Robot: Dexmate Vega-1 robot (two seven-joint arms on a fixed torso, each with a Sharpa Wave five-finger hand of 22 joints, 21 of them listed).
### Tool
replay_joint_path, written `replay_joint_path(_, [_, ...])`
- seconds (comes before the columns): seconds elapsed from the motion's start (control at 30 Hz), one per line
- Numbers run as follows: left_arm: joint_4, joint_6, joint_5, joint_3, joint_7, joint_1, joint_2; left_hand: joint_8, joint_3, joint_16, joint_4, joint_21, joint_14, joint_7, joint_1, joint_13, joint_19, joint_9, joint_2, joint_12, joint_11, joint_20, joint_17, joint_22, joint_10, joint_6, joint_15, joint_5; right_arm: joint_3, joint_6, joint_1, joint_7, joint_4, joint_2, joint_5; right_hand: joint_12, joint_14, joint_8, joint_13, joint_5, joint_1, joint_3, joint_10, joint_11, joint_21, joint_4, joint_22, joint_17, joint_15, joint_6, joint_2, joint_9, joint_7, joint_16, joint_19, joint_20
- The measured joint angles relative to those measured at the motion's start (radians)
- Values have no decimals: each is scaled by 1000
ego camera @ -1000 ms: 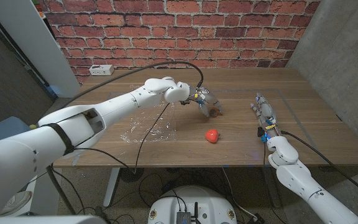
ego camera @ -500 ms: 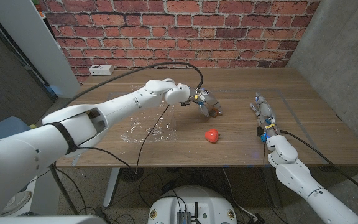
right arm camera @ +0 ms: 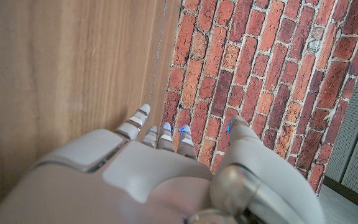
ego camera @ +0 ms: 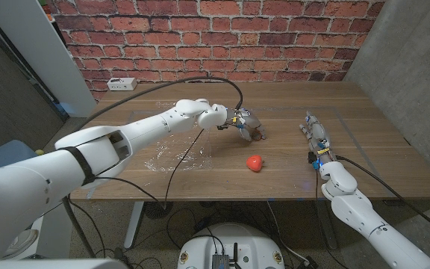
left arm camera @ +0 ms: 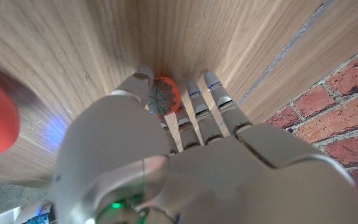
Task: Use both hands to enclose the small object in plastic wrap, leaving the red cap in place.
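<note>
A wooden table [ego camera: 290, 101] is seen carrying a crumpled sheet of clear plastic wrap [ego camera: 179, 157], which lies near the left forearm, to the left of the left hand [ego camera: 246, 124] and apart from it. The left hand is reached out over the table's middle with its fingers [left arm camera: 199, 111] pinched around a small round orange-red object [left arm camera: 165, 96], while the right hand [ego camera: 316, 134] is held at the far right on its edge, fingers straight and together, with nothing in it. A red cap [ego camera: 254, 162] is seen just in front of the left hand, between the two hands, touched by neither.
</note>
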Motion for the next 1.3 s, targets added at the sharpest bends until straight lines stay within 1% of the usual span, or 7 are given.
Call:
replay_joint_path(0.2, [16, 1, 18, 10, 72, 5, -1, 37, 18, 25, -5, 36, 127, 28, 69, 4, 48, -2, 26, 29, -14, -19, 6, 8, 122, 173, -12, -23, -2, -9, 3, -7, 0, -3, -4, 0, 0, 0, 0, 0, -4, 0, 0, 0, 0, 0, 0, 0, 0, 3, -4, 0, 3, 0, 0, 0])
replay_joint_path(0.27, [18, 2, 25, 11, 97, 6, -1, 58, 17, 51, -5, 57, 181, 17, 96, 5, 63, 2, 26, 46, -7, -23, 22, 14, 153, 212, -20, -26, -2, -10, 3, -8, -1, -4, -4, 0, 2, 0, 0, 0, -4, 0, 0, 0, 0, 0, 0, 0, 2, 3, -4, 0, 4, 0, 0, 0])
replay_joint_path(0.43, [36, 5, 37, 17, 154, 12, 0, 139, -48, 188, 0, 155, 333, -19, 185, 5, 96, 49, 18, 53, -38, -25, 145, 53, 215, 308, -56, -35, -3, -18, 4, -14, -5, -7, -8, 0, 6, 0, 0, 0, -4, 0, 0, 0, 0, 0, 0, 0, 6, 3, -4, 0, 3, 0, 0, 0])
replay_joint_path(0.53, [44, 7, 43, 20, 184, 16, 1, 159, -64, 236, 3, 193, 381, -21, 217, 5, 103, 70, 30, 53, -46, -29, 200, 69, 224, 317, -75, -37, -3, -22, 5, -16, -8, -9, -10, 0, 6, 0, 0, 0, -4, 0, 0, 0, 0, 0, 0, 0, 6, 3, -4, 0, 4, 0, 0, 0])
replay_joint_path(0.63, [44, 13, 49, 22, 208, 19, 5, 167, -64, 237, 3, 205, 391, -20, 223, 5, 103, 78, 24, 53, -48, -29, 212, 74, 225, 321, -82, -37, -4, -27, 8, -19, -10, -11, -12, 0, 6, 0, 0, 0, -4, 0, 0, 0, 0, 0, 0, 0, 6, 3, -4, 0, 4, 0, 0, 0])
replay_joint_path(0.7, [42, 20, 53, 22, 222, 21, 8, 171, -64, 238, 3, 214, 397, 6, 246, 5, 103, 83, 30, 53, -62, -29, 218, 78, 239, 351, -85, -37, -4, -28, 9, -19, -10, -12, -12, 0, 6, 0, 0, 0, -4, 0, 0, 0, 0, 0, 0, 0, 5, 3, -4, 0, 4, 0, 0, 0])
replay_joint_path(1.3, [-93, 108, 85, -29, 305, 80, 88, 183, -75, 237, 5, 246, 404, 20, 266, 5, 105, 103, 28, 53, -64, -38, 241, 88, 241, 369, -88, -31, -19, -47, 42, -7, -5, -17, -22, 0, 5, 0, 0, 0, -4, 0, 0, 0, 0, 0, 0, 0, 5, 3, -3, 0, 4, 0, 0, 0])
